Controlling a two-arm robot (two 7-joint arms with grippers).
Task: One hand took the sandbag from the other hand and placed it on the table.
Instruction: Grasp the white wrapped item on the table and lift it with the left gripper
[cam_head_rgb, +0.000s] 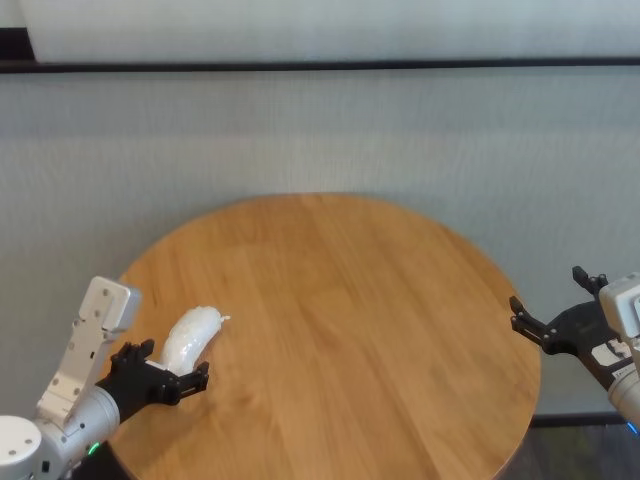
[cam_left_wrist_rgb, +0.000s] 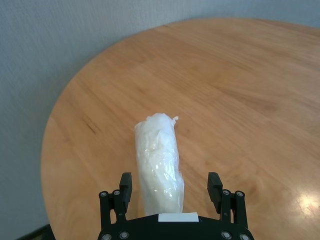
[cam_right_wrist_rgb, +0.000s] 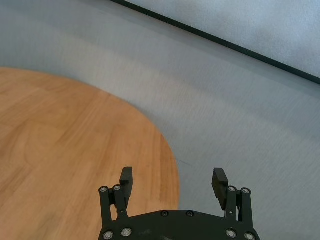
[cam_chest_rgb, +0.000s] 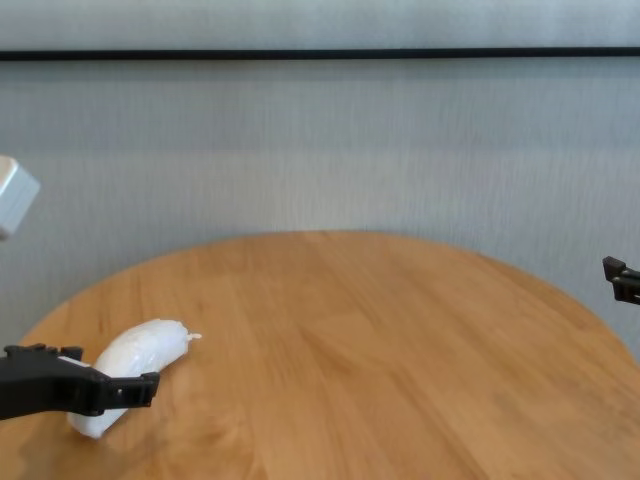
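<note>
Sandbag (cam_left_wrist_rgb: 158, 160) lying on table (cam_head_rgb: 350, 330) near its left edge, pinched end pointing away. Left gripper (cam_left_wrist_rgb: 170, 189) spread wide astride its near end, fingers clear. Right gripper (cam_right_wrist_rgb: 173, 182) open, empty, beyond right rim.

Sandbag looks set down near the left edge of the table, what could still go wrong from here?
The left gripper is open with its fingers straddling the near end of the sandbag; pulling back crookedly could snag its shiny skin and drag it. The bag lies on the left side of the round table, so a drag outward might tip it off. The right gripper hangs open beyond the table's right edge, unlikely to interfere.
</note>
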